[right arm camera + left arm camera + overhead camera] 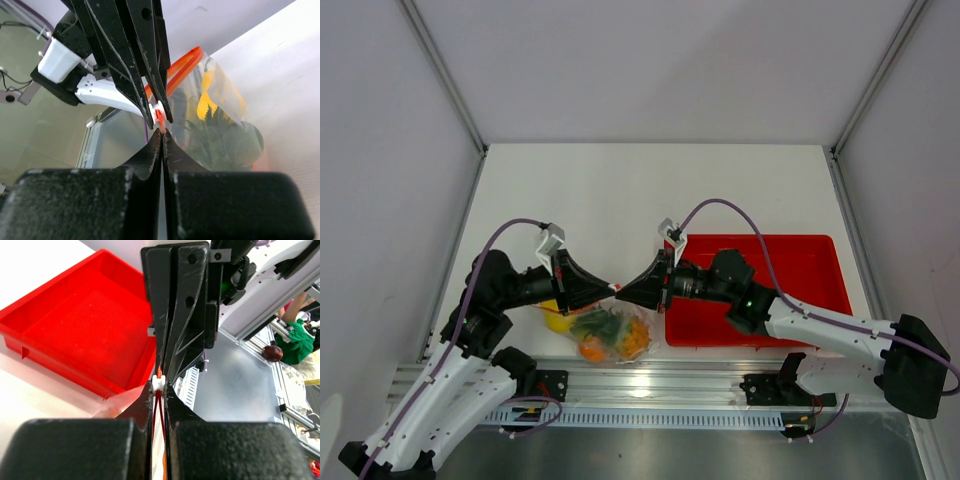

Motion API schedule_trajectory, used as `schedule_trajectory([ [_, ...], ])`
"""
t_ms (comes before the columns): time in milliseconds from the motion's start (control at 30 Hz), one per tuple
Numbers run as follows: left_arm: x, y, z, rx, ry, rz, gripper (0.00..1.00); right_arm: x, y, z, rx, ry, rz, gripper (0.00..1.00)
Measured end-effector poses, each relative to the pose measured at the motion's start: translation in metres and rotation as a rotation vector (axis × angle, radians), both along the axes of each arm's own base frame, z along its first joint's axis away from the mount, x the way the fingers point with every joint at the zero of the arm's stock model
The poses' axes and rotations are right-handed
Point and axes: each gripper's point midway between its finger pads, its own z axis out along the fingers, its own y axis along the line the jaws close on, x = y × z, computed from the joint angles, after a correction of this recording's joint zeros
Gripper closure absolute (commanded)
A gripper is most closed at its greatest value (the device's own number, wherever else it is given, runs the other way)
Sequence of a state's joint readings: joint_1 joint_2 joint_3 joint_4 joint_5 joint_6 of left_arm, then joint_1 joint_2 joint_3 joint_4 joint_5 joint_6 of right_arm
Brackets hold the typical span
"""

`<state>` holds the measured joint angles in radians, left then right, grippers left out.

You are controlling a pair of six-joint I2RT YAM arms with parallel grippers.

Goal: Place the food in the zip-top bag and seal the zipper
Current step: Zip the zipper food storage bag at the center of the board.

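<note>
The clear zip-top bag (pixel 613 335) hangs between my two grippers, just left of the tray. It holds an orange fruit (pixel 592 350), green leaves (pixel 603 325) and orange-brown pieces (pixel 635 340). A yellow lemon (pixel 558 318) shows at its left side, and through the bag in the right wrist view (pixel 206 107). My left gripper (pixel 611 288) (pixel 159 385) is shut on the zipper's white slider (pixel 158 382) (pixel 159 108) on the orange-red strip (pixel 182 65). My right gripper (pixel 625 291) (pixel 162 131) is shut on the bag's top edge, tip to tip with the left one.
A red rectangular tray (pixel 800 262) lies to the right of the bag, under my right arm, and shows in the left wrist view (pixel 75 330). The metal rail (pixel 650 400) runs along the table's near edge below the bag.
</note>
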<state>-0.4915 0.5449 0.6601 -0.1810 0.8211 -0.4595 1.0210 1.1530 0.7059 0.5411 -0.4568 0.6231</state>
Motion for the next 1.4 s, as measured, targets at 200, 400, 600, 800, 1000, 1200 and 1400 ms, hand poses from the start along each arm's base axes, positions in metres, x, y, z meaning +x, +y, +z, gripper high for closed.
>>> schedule_trajectory([
  [200, -0.005, 0.004, -0.006, 0.016, 0.027, 0.016, 0.99, 0.013, -0.011, 0.002, 0.056, 0.041, -0.070, 1.00],
  [400, -0.013, 0.010, -0.010, 0.029, 0.040, 0.018, 0.99, 0.020, -0.012, 0.006, 0.069, 0.034, -0.072, 1.00],
  [600, -0.014, 0.010, -0.014, 0.039, 0.058, 0.018, 0.99, 0.009, -0.005, 0.006, 0.006, -0.025, 0.015, 0.68],
  [800, -0.013, 0.010, -0.015, 0.045, 0.068, 0.017, 0.99, 0.001, -0.006, 0.005, -0.039, -0.089, 0.073, 0.61],
  [1000, -0.012, 0.008, -0.014, 0.043, 0.069, 0.013, 0.99, -0.009, -0.002, -0.004, -0.082, -0.089, 0.161, 0.67],
  [1200, -0.012, 0.008, -0.012, 0.040, 0.067, 0.006, 0.99, -0.013, 0.007, -0.008, -0.098, -0.077, 0.226, 0.78],
  [1400, -0.012, 0.007, -0.012, 0.042, 0.069, 0.006, 0.99, -0.017, 0.012, -0.011, -0.109, -0.068, 0.281, 0.86],
])
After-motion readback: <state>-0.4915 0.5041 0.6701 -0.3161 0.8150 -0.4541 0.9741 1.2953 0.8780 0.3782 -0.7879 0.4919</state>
